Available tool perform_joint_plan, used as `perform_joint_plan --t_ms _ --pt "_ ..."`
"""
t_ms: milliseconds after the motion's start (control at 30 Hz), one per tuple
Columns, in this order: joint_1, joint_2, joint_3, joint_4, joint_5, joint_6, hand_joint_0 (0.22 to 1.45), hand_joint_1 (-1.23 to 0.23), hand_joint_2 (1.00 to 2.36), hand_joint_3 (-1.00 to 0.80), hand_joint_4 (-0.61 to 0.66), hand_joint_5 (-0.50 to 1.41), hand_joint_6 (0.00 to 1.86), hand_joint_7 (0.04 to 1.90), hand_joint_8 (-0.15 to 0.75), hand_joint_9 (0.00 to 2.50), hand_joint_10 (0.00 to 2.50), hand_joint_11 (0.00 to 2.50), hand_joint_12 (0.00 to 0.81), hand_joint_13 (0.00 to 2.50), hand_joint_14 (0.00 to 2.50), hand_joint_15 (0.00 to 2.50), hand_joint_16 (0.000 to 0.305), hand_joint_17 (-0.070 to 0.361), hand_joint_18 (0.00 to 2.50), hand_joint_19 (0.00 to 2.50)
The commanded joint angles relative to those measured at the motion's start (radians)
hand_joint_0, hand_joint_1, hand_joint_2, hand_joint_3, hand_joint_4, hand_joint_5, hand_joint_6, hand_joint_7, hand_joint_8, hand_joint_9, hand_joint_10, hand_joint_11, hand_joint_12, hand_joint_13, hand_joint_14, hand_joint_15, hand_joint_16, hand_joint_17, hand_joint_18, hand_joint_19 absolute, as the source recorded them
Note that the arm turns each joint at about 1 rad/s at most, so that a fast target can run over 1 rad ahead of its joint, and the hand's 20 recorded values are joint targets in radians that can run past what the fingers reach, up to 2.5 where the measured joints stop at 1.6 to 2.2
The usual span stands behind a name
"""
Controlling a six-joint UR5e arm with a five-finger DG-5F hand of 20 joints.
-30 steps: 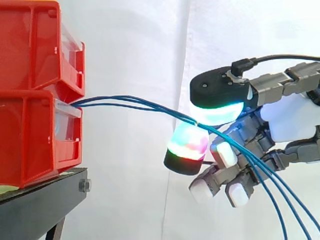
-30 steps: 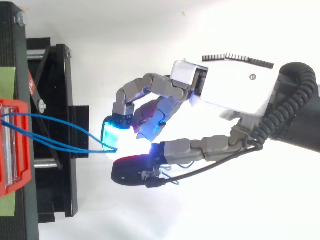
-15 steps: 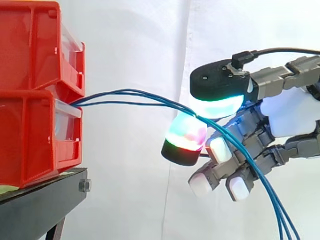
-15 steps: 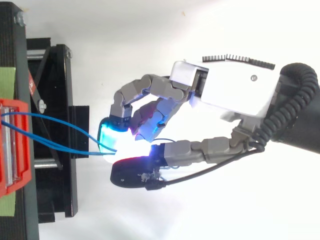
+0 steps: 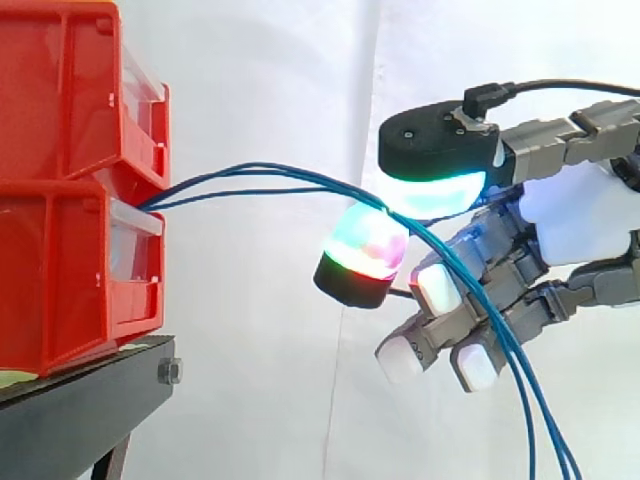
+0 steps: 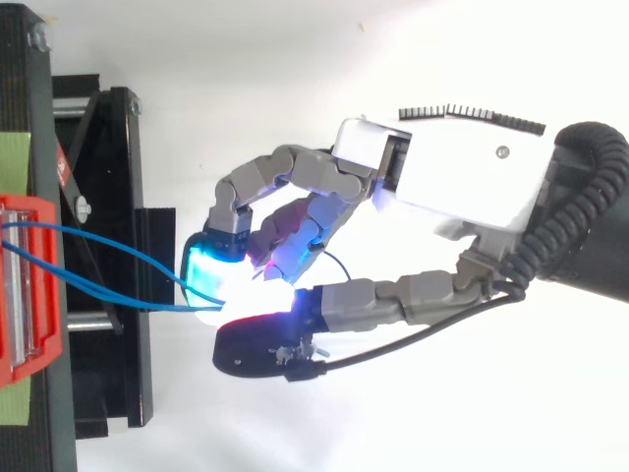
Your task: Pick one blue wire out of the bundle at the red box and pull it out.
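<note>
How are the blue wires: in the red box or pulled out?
In: the blue wires run from the red box to the hand, which pinches them.

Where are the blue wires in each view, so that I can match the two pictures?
Side view: the blue wires arc from the lower red bin at left to the hand's glowing pads, then hang down at right.
Top view: they run from the left edge to the pads at centre-left.
Shared landmark: the red bin.

Lower ends of blue wires [image 5: 270, 168] off-frame
</note>
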Motion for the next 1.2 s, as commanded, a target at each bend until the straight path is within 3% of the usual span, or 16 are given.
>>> perform_joint_plan --t_ms 0,100,233,300,333,400,500,633,733,767,833,867,967,1033,1100,1167 --pt "-0.001 0.0 0.0 0.0 0.0 0.0 0.57 -0.83 1.02 -0.08 0.03 -0.1 0.85 1.02 0.239 1.16 0.02 0.43 0.376 0.7 0.01 0.35 0.066 0.148 0.7 0.73" --pt "-0.001 0.006 0.002 0.0 0.0 0.0 0.6 -0.83 1.01 0.09 -0.22 -0.1 0.89 1.01 0.253 1.19 0.02 0.4 0.393 0.74 0.01 0.33 0.071 0.159 0.76 0.7" --pt "0.0 0.008 0.002 -0.006 0.0 -0.002 0.69 -0.83 1.03 0.22 -0.52 -0.11 0.89 1.41 0.237 1.17 0.02 0.43 0.372 0.74 0.02 0.37 0.065 0.146 0.73 0.72" --pt "0.0 0.008 0.002 -0.013 0.0 0.0 0.68 -0.85 1.01 0.16 -0.4 -0.12 0.89 1.36 0.234 1.16 0.02 0.4 0.375 0.74 0.01 0.35 0.066 0.149 0.74 0.72" --pt "0.0 0.008 0.002 -0.014 0.0 0.0 0.58 -0.81 1.18 0.06 -0.25 -0.11 0.88 1.24 0.24 1.16 0.01 0.34 0.395 0.73 0.01 0.32 0.072 0.163 0.78 0.7" --pt "0.0 0.008 0.002 -0.016 0.0 0.0 0.55 -0.78 1.0 -0.04 -0.04 -0.07 0.84 1.09 0.237 1.18 0.01 0.3 0.4 0.73 0.01 0.3 0.074 0.166 0.77 0.69" --pt "0.0 0.008 0.002 -0.017 0.0 0.0 0.57 -0.78 1.03 0.05 -0.12 -0.06 0.84 1.11 0.24 1.2 0.01 0.29 0.401 0.74 0.01 0.29 0.074 0.167 0.78 0.68" --pt "0.0 0.008 0.002 -0.019 0.0 0.0 0.59 -0.74 1.34 0.11 -0.46 -0.09 0.89 1.29 0.241 1.19 0.01 0.34 0.39 0.75 0.01 0.34 0.069 0.155 0.76 0.71" --pt "0.0 0.008 0.002 -0.019 0.0 0.0 0.56 -0.79 1.19 0.02 -0.21 -0.09 0.88 1.18 0.24 1.2 0.01 0.33 0.403 0.77 0.01 0.33 0.073 0.164 0.79 0.7" --pt "-0.001 0.008 0.002 -0.019 0.0 0.0 0.56 -0.78 1.01 -0.05 -0.05 -0.07 0.85 1.09 0.233 1.2 0.01 0.29 0.401 0.76 0.01 0.31 0.072 0.163 0.78 0.7" --pt "0.0 0.008 0.002 -0.019 0.0 -0.002 0.57 -0.79 1.01 -0.04 -0.06 -0.06 0.84 1.13 0.234 1.21 0.01 0.29 0.394 0.76 0.01 0.3 0.071 0.161 0.77 0.7" --pt "0.0 0.008 0.0 -0.019 0.0 -0.003 0.59 -0.81 1.0 0.06 -0.13 -0.06 0.84 1.18 0.24 1.21 0.01 0.29 0.398 0.76 0.01 0.31 0.072 0.163 0.78 0.7" --pt "0.0 0.006 0.002 -0.019 -0.001 -0.003 0.59 -0.73 1.42 0.13 -0.54 -0.08 0.89 1.46 0.23 1.19 0.01 0.32 0.376 0.76 0.01 0.33 0.068 0.152 0.76 0.72" --pt "0.0 0.006 0.002 -0.019 -0.001 -0.003 0.62 -0.78 1.25 0.13 -0.46 -0.09 0.89 1.44 0.229 1.18 0.02 0.31 0.375 0.76 0.02 0.33 0.067 0.152 0.76 0.72" --pt "-0.001 0.006 0.002 -0.019 -0.001 -0.002 0.52 -0.79 1.24 -0.05 -0.13 -0.08 0.87 1.22 0.257 1.19 0.01 0.28 0.416 0.78 0.01 0.32 0.076 0.171 0.81 0.69" --pt "-0.001 0.008 0.002 -0.019 -0.001 -0.002 0.57 -0.78 1.0 -0.02 -0.06 -0.07 0.85 1.17 0.249 1.23 0.01 0.31 0.409 0.76 0.01 0.32 0.074 0.165 0.78 0.71"
